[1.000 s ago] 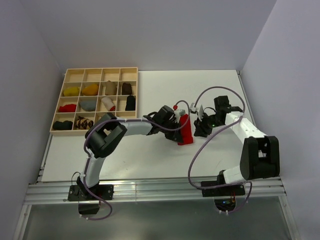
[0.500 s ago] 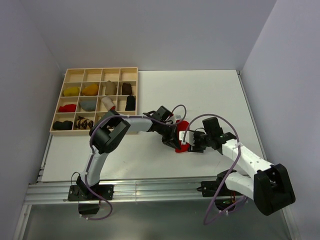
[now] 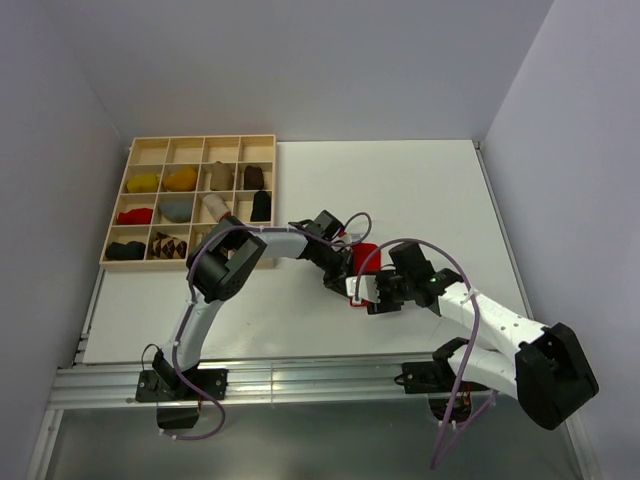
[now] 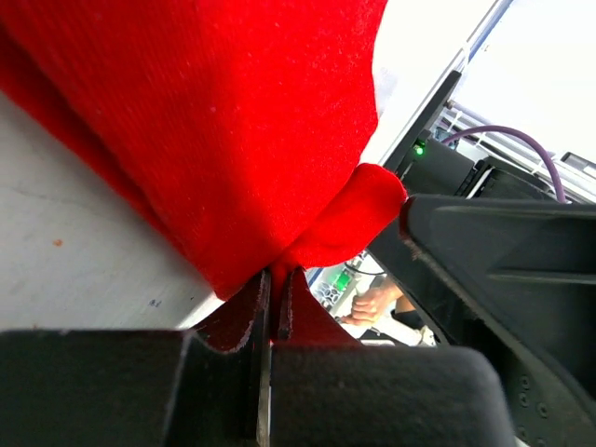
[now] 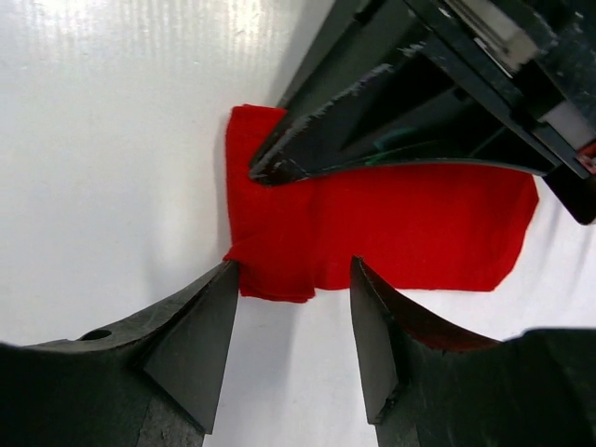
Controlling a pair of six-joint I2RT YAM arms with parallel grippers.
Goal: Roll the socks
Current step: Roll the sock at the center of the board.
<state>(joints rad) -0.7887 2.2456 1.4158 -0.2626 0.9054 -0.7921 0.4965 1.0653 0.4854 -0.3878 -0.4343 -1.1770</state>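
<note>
The sock (image 5: 400,223) is lying on the table (image 3: 420,190), just 6 o'clock of centre. The left end effector (image 4: 273,296) is pinching a fold of its edge, and the right end effector (image 5: 293,279) is hovering spread over the sock's 7 o'clock corner. As I judge it, both are crowding one corner and risking a collision, or the thin pinch slipping and the fold springing flat. From above, the arms are hiding most of the sock, and no white marks are showing
</note>
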